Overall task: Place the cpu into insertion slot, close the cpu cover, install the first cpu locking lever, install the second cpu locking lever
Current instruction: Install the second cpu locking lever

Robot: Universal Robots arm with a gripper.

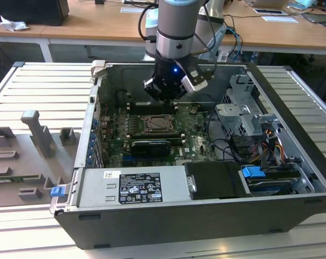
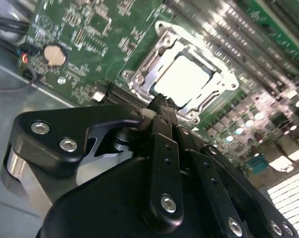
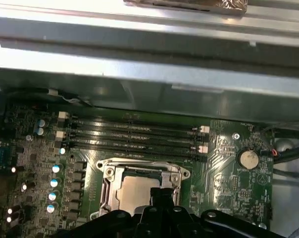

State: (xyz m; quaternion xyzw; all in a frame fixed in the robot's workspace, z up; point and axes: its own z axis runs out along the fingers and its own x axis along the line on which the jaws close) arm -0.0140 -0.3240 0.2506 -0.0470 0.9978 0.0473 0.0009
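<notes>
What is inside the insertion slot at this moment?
The cpu lies in the insertion slot, its pale face showing through the cpu cover, which lies around it. The contacts under the chip are covered.

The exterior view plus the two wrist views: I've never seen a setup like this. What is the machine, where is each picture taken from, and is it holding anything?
The machine is a single robot arm reaching down into an open computer case. The exterior view comes from a camera off the arm. Both wrist views come from cameras riding near the arm's wrist, looking past the black gripper at the green circuit board.

On the board, the pale square cpu lies in the insertion slot, and the silver cpu cover frames it. Long memory slots run beside it.

The gripper hangs just above the chip, fingers drawn together, with nothing visible between them.
</notes>
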